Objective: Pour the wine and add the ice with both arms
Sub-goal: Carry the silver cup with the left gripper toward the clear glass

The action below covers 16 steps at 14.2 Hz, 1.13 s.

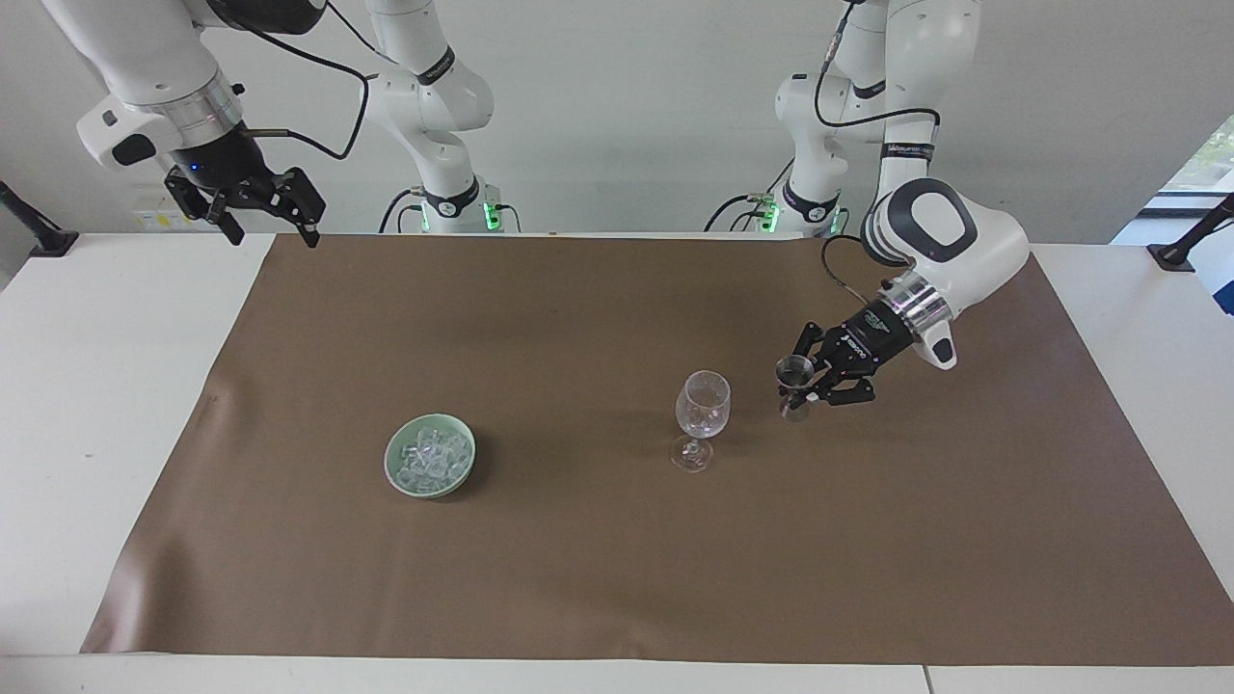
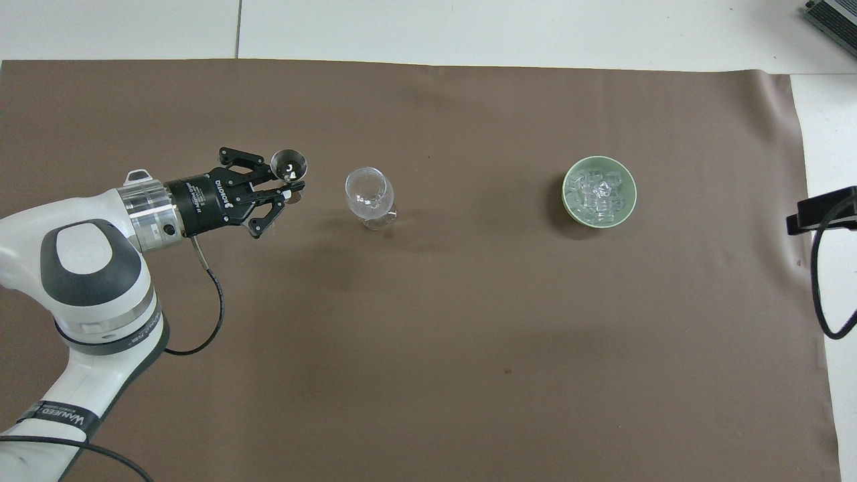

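Observation:
My left gripper (image 1: 800, 390) (image 2: 289, 191) is shut on the stem of a small clear stemmed cup (image 1: 794, 367) (image 2: 288, 164), held upright over the mat beside the wine glass. I cannot tell whether the cup holds wine. The larger clear wine glass (image 1: 703, 403) (image 2: 365, 191) stands upright mid-mat, apart from the cup. A heap of ice (image 1: 432, 455) (image 2: 598, 193) fills a pale green bowl (image 1: 390, 463) (image 2: 566, 194) toward the right arm's end. My right gripper (image 1: 270, 226) waits open, raised over the mat's corner at the robots' edge, and shows at the edge of the overhead view.
A brown mat (image 1: 578, 578) (image 2: 428, 375) covers most of the white table (image 1: 96, 434). Black clamp posts (image 1: 39, 236) (image 1: 1181, 246) stand at both table ends. My right gripper with its looping cable (image 2: 820, 207) shows at the overhead view's edge.

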Available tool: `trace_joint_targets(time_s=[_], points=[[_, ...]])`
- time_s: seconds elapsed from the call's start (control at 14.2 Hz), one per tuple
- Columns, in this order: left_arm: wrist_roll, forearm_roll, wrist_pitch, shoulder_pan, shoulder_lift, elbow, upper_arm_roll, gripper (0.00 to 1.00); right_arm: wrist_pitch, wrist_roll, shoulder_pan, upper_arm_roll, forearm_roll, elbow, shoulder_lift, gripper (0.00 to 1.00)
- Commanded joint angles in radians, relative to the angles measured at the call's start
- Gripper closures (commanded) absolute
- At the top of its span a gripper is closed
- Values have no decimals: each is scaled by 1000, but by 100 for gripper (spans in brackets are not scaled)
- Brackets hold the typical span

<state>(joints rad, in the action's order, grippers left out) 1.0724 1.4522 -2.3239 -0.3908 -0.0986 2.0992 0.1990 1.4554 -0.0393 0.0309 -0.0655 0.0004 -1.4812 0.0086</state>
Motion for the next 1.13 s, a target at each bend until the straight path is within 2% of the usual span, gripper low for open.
trace_joint_targets(time_s=[0.0,1.06], points=[[24,7,-43,-34,34,27,11,100,8,18,0,1,-2,-5,-7,0],[15,4,-215,-145,40,22,11,100,8,18,0,1,-2,-5,-7,0]])
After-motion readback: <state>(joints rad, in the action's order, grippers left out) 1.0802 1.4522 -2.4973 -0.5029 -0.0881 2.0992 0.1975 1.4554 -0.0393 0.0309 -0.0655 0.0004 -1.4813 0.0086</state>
